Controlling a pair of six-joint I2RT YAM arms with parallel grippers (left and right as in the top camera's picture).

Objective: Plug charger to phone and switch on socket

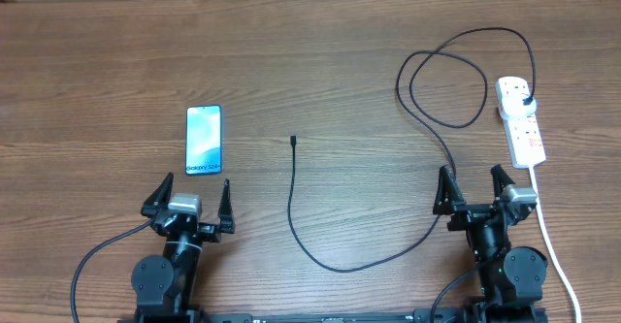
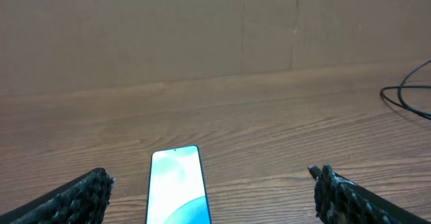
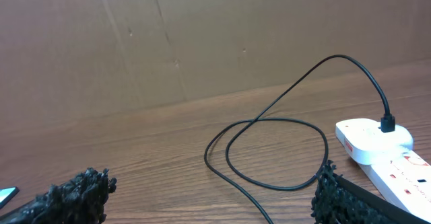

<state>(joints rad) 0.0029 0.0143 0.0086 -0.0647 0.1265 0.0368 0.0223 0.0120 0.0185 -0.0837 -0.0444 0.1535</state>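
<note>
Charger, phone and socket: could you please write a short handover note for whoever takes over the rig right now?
Left gripper: open, empty, just short of the phone's near end.
Right gripper: open, empty, next to the socket's near end.
Phone: flat on the table, screen up and lit.
Charger: plug sits in the far-end outlet of the socket. The cable loops across the table, and the connector tip lies free to the right of the phone, not touching it.
Done: plug in the socket.
Left: push the connector tip into the phone and switch the socket on. The switch position cannot be read.
</note>
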